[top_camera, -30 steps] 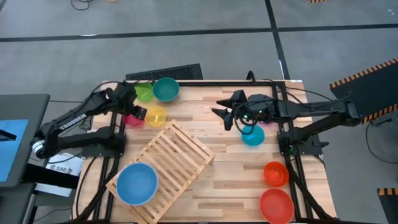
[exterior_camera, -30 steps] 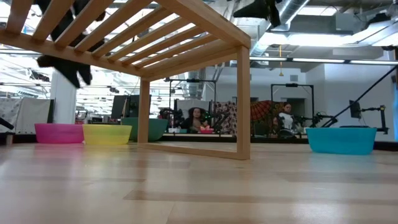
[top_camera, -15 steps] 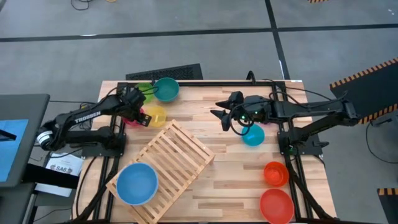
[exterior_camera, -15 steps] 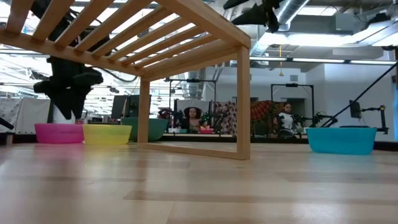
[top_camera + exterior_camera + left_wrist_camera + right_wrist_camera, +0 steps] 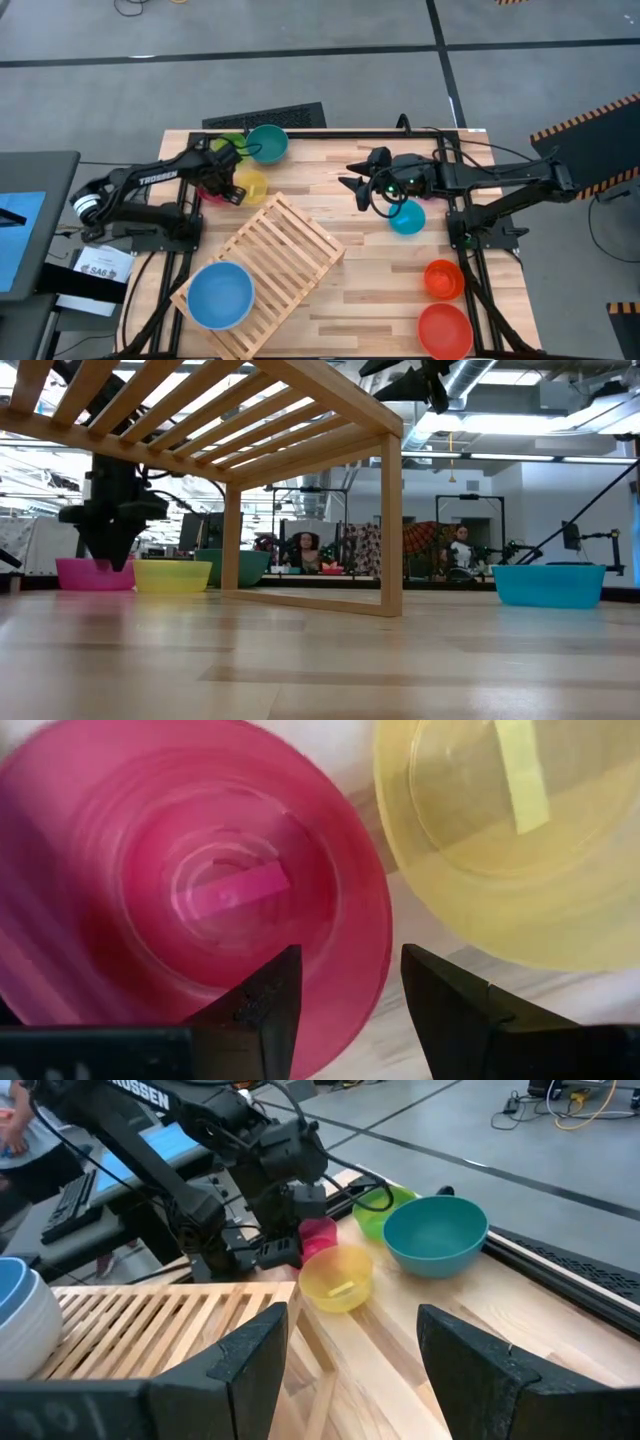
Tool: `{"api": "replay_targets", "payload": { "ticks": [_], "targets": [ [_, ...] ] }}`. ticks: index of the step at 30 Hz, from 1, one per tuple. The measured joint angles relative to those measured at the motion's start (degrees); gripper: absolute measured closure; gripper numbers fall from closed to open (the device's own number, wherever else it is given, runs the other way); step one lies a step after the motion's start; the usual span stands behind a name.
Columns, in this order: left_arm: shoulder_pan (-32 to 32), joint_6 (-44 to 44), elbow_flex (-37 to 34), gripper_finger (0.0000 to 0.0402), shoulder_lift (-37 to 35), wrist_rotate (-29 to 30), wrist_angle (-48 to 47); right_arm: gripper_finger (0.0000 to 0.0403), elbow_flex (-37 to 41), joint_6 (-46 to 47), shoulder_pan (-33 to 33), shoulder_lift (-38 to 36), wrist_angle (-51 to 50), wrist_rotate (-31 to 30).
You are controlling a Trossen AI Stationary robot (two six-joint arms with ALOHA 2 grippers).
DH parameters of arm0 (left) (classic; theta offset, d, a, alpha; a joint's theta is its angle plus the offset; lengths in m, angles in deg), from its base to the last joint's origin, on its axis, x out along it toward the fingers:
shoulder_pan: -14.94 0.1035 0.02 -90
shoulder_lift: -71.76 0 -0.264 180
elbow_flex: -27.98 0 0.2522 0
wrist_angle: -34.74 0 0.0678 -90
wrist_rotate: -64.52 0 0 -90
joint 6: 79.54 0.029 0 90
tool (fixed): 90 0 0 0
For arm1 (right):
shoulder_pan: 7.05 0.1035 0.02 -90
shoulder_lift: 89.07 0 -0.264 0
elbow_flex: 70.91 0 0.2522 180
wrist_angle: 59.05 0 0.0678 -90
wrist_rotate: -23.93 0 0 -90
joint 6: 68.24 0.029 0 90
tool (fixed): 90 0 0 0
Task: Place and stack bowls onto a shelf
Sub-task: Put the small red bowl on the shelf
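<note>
A robotics lab: other robot rigs (image 5: 585,545) and exposed ceiling ducts (image 5: 480,380) fill the room.

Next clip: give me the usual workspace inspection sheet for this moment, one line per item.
Surface: light-wood plank table, bare in the middle.
Job's things: slatted shelf, lying diagonally; large blue bowl on top of it; pink bowl, yellow bowl, green bowl, teal bowl at far left; small blue bowl, orange bowl, red bowl on the right.
Clutter: nothing seen.
Grippers: left tool open, straddling the pink bowl's rim; right tool open, raised near mid-table.
Cables: black leads along both arms.
Surroundings: grey floor; people in the room behind.
</note>
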Motion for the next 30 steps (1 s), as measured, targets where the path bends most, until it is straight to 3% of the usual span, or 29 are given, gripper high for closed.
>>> {"api": "replay_targets", "payload": {
  "ticks": [7,14,23,30],
  "targets": [
    [0.00,0.77,-0.35,0.0275,3.94,0.82,2.41,0.0154,0.00,0.03,0.00,0.00,0.00,-0.04],
    [0.00,3.28,0.58,0.0391,2.89,1.14,1.94,0.0154,0.00,0.17,0.00,0.00,0.03,-0.07],
    [-0.23,4.64,9.27,0.0401,-6.41,1.79,-8.97,0.0154,0.02,0.15,0.00,-0.02,0.17,-0.07],
    [-5.43,5.05,22.41,0.0401,-10.00,1.77,-18.64,0.0154,0.02,0.07,0.00,-0.02,4.21,-0.09]
  ]
}}
